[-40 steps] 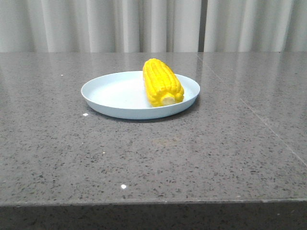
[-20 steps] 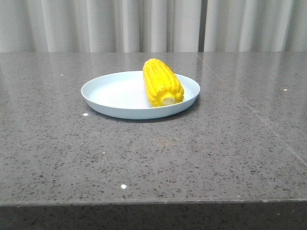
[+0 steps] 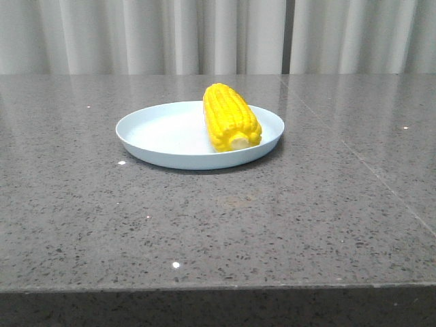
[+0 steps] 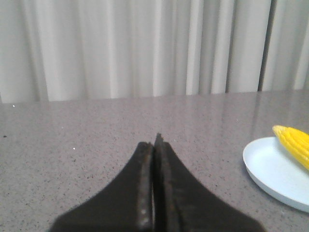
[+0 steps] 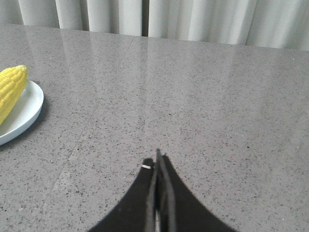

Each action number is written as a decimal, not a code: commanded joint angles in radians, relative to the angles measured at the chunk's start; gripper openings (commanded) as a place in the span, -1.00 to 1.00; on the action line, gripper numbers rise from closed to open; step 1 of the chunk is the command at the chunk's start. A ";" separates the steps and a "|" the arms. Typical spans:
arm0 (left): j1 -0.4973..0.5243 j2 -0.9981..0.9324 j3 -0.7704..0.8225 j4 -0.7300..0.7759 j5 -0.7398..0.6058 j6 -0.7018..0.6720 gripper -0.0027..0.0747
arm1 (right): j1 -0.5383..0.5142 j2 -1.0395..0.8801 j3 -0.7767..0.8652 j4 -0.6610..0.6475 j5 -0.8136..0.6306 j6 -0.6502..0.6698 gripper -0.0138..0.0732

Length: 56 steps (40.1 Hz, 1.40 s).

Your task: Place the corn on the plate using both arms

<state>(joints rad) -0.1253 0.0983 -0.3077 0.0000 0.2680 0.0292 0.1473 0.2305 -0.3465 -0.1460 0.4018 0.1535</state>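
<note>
The yellow corn [image 3: 230, 117] lies on the right half of the pale blue plate [image 3: 163, 136] at the table's middle, its cream stub end toward me. Neither gripper shows in the front view. In the left wrist view my left gripper [image 4: 155, 141] is shut and empty above bare table, with the plate [image 4: 270, 169] and the corn [image 4: 294, 142] off to one side. In the right wrist view my right gripper [image 5: 157, 159] is shut and empty, with the plate [image 5: 26, 108] and the corn [image 5: 10, 89] well away at the frame's edge.
The grey speckled stone table [image 3: 272, 218] has a seam line running down its right part. Its front edge is close to the camera. Pale curtains [image 3: 218, 34] hang behind the table's far edge.
</note>
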 commanded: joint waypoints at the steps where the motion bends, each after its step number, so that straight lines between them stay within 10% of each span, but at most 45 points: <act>1: 0.044 -0.032 0.025 -0.064 -0.147 0.033 -0.98 | -0.006 0.007 -0.025 -0.019 -0.088 -0.010 -0.84; 20: 0.166 -0.126 0.315 -0.067 -0.232 0.033 -0.98 | -0.006 0.007 -0.025 -0.019 -0.088 -0.010 -0.84; 56: 0.166 -0.126 0.316 -0.067 -0.196 0.033 -0.98 | -0.006 0.007 -0.025 -0.019 -0.088 -0.010 -0.84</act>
<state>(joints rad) 0.0383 -0.0036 0.0053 -0.0563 0.1480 0.0601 0.1473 0.2305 -0.3465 -0.1460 0.4012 0.1535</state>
